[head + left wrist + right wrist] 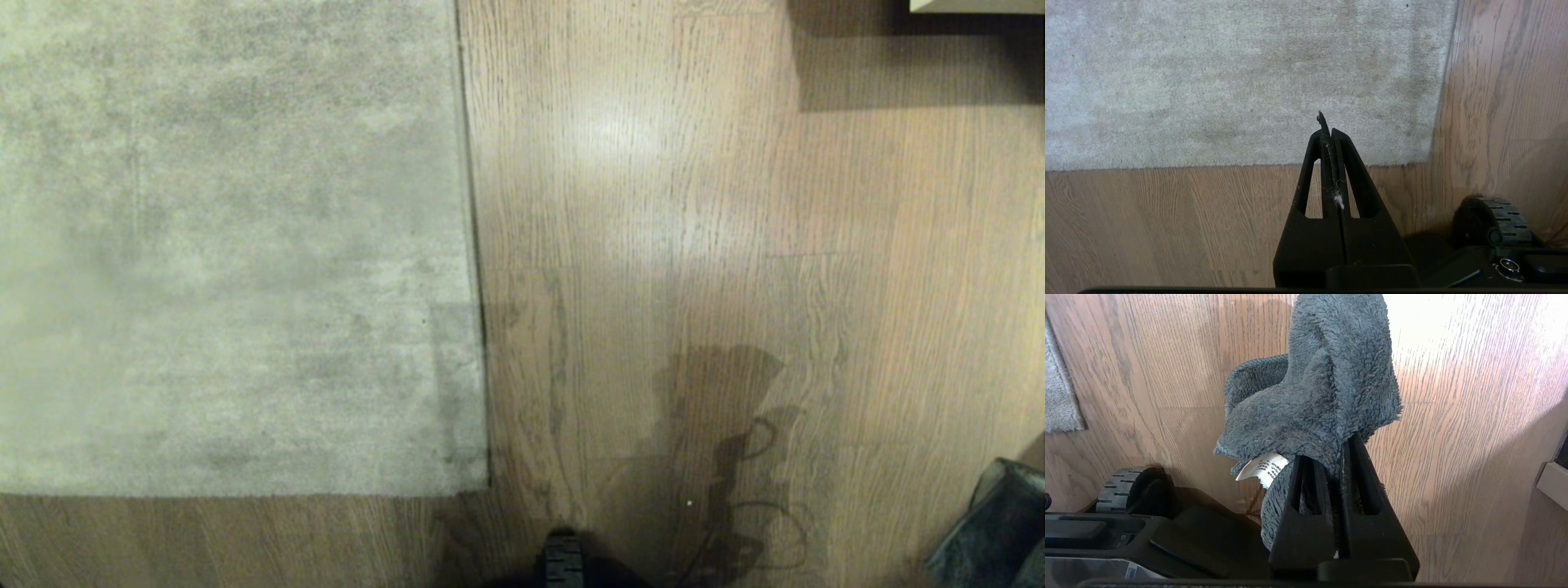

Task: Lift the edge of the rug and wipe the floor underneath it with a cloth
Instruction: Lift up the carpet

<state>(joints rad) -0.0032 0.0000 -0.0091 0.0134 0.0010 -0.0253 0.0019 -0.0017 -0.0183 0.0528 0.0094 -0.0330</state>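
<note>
The pale grey-beige rug (229, 245) lies flat on the left, and its rug edge (469, 204) runs straight away from me over the brown wood floor (694, 245). Neither arm shows in the head view. My left gripper (1327, 130) hangs shut and empty above the rug's near corner (1431, 161), with a fleck of lint between its fingers. My right gripper (1341, 447) is shut on the fluffy dark grey-teal cloth (1323, 388), which bunches over the fingertips above bare floor (1453, 457). A white label (1263, 467) hangs from the cloth. A strip of rug (1061, 404) shows off to the side.
My base's front wheel (563, 559) sits at the near edge, just right of the rug's corner. A dark grey shape (996, 523) fills the near right corner. A pale furniture base (976, 6) casts a shadow at the far right.
</note>
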